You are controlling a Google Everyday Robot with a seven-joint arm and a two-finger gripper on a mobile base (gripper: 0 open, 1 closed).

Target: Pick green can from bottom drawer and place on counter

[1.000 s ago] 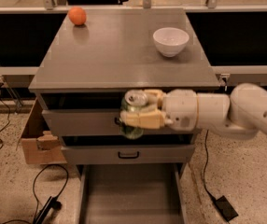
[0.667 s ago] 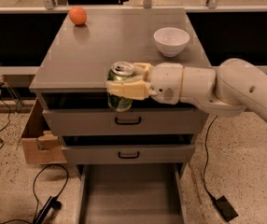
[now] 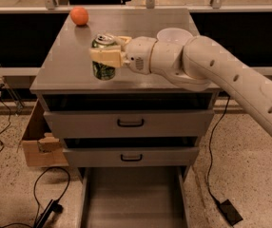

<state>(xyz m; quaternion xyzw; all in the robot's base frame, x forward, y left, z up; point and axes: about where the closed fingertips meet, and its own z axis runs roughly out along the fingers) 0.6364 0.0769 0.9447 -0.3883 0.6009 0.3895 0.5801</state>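
My gripper [image 3: 108,55] is shut on the green can [image 3: 102,68] and holds it upright over the front middle of the counter [image 3: 62,68], its base at or just above the surface. The can's silver top shows above the tan fingers [image 3: 106,58]. The white arm reaches in from the right across the counter. The bottom drawer [image 3: 131,198] is pulled out at the foot of the cabinet, and its grey tray shows nothing in it.
An orange [image 3: 79,16] sits at the counter's back left. A white bowl [image 3: 174,34] stands at the back right, partly hidden by my arm. Two upper drawers with black handles [image 3: 130,123] are closed. A cardboard box [image 3: 38,144] and cables lie on the floor at left.
My gripper has lifted the green can from in front of the top drawer up over the counter's front edge.
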